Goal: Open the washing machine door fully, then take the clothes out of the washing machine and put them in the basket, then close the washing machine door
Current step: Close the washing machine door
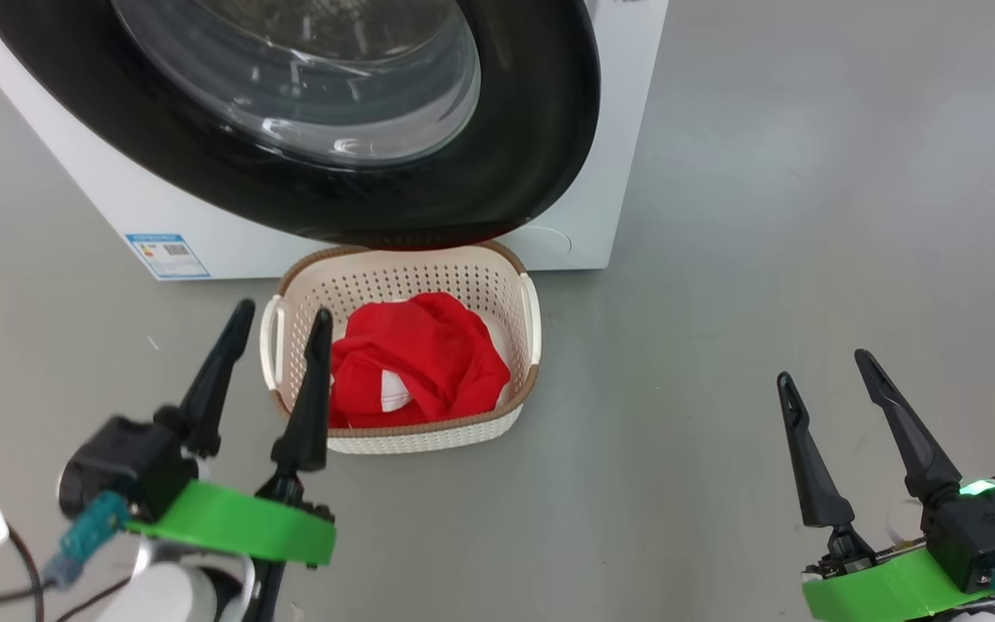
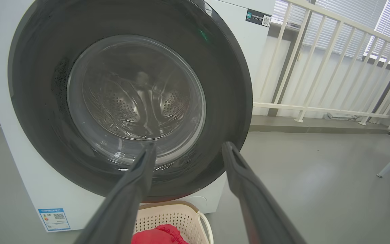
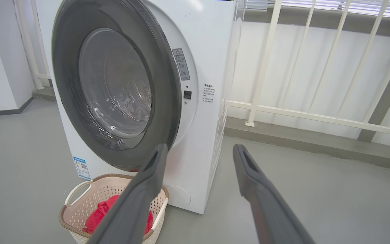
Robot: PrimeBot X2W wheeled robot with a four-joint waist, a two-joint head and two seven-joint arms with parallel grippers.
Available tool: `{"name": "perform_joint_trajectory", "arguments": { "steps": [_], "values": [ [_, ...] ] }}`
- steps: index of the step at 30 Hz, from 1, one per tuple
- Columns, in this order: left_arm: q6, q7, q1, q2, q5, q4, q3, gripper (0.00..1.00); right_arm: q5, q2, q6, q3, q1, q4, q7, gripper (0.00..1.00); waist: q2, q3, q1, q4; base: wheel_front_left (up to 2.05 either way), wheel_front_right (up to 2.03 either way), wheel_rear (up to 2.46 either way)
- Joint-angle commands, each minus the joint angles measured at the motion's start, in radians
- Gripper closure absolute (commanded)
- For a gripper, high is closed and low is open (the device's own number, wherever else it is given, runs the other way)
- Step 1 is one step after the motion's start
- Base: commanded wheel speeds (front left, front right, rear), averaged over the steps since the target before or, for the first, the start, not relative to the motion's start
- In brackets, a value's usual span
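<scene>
Left tool (image 1: 283, 308): fingers spread, nothing between them; located near the left handle of the basket (image 1: 428, 281), pointing toward the door (image 1: 506, 155); right tool (image 1: 822, 366): likewise released and empty, well apart to the right, over the floor (image 1: 765, 216). Clothes (image 1: 428, 363): red, bunched inside the basket; the basket stands on the floor directly before the washer (image 1: 109, 199), its rear rim beneath the door's lower edge. Door: lies across the washer front; steel drum visible through the glass; whether it is latched cannot be determined.
</scene>
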Motion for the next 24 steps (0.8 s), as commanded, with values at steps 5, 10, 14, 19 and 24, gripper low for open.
{"name": "perform_joint_trajectory", "arguments": {
  "steps": [5, 10, 14, 19, 24],
  "values": [
    [0.042, -0.012, 0.099, 0.028, 0.121, -0.083, 0.073, 0.0, 0.001, -0.012, 0.006, 0.012, 0.029, -0.033, -0.006, 0.0, 0.0, -0.044, 0.0, 0.001, 0.0, 0.0, 0.0],
    [0.054, -0.012, 0.207, 0.006, 0.195, -0.105, 0.099, 0.0, 0.006, -0.012, 0.006, 0.003, 0.065, -0.036, -0.006, 0.0, 0.0, -0.081, 0.0, 0.003, 0.0, 0.0, 0.0],
    [0.058, -0.012, 0.278, -0.027, 0.226, -0.126, 0.129, 0.0, 0.009, -0.012, 0.006, -0.01, 0.088, -0.041, -0.006, 0.0, 0.0, -0.103, 0.0, 0.003, 0.0, 0.0, 0.0],
    [0.058, -0.012, 0.348, -0.058, 0.252, -0.144, 0.171, 0.0, 0.019, -0.012, 0.006, -0.025, 0.106, -0.052, -0.006, 0.0, 0.0, -0.118, 0.0, -0.002, 0.0, 0.0, 0.0],
    [0.04, -0.012, 0.397, -0.091, 0.263, -0.162, 0.215, 0.0, 0.06, -0.012, 0.006, -0.043, 0.124, -0.067, -0.006, 0.0, 0.0, -0.131, 0.0, -0.008, 0.0, 0.0, 0.0]
  ]
}}
